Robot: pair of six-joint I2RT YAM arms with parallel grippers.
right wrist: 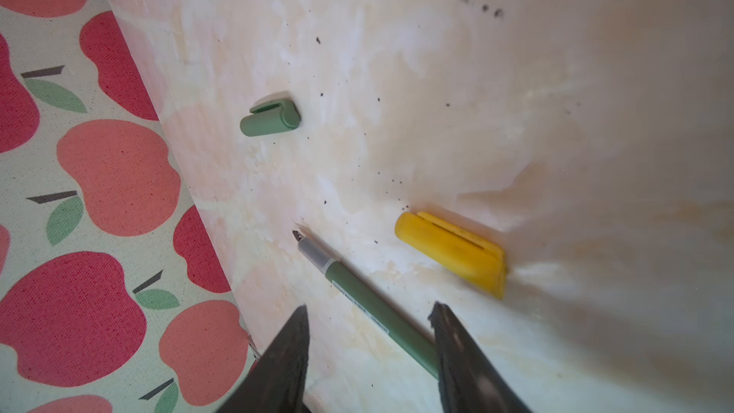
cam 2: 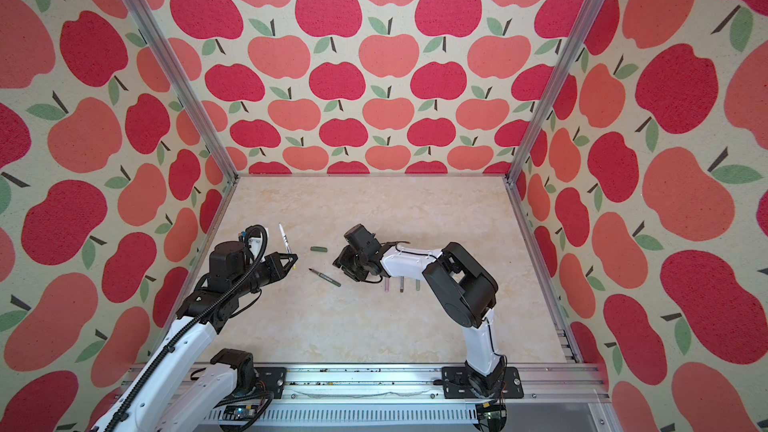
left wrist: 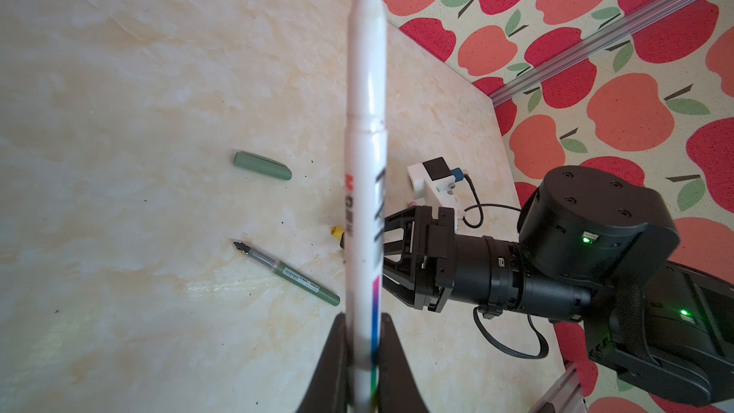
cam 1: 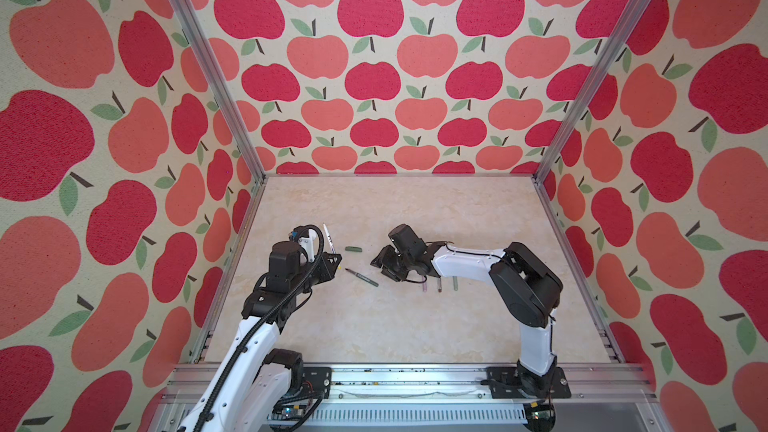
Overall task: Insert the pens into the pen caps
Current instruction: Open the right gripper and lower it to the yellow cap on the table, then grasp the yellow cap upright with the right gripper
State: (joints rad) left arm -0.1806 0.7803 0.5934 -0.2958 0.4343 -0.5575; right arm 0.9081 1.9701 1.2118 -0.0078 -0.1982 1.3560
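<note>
Pens are found at three spots on the marbled table. The white-and-yellow pen is clamped near its rear end by the closed left gripper and is held clear of the surface, its tapered tip pointing away from the gripper toward the back wall.

The sage green pen lies flat and uncapped near the middle of the table, and the other places are given from it. Its dark tip is turned toward the left gripper, which stands apart on that side. The sage green cap lies beyond the pen on the back-wall side, not touching it. The yellow cap is seen in the right wrist view near the pen's barrel, apart from it.

The right gripper hangs near the pen's rear end with its jaws parted and nothing gripped between them. Past that end, a lilac-pink pen, a brown pen and a dark green pen are seen side by side, partly hidden under the right forearm. Whether they are capped cannot be told.

The sage green pen is kept well away from every table edge. Broad bare tabletop is left between the sage green cap and the back wall, and again between the pen and the front rail.
</note>
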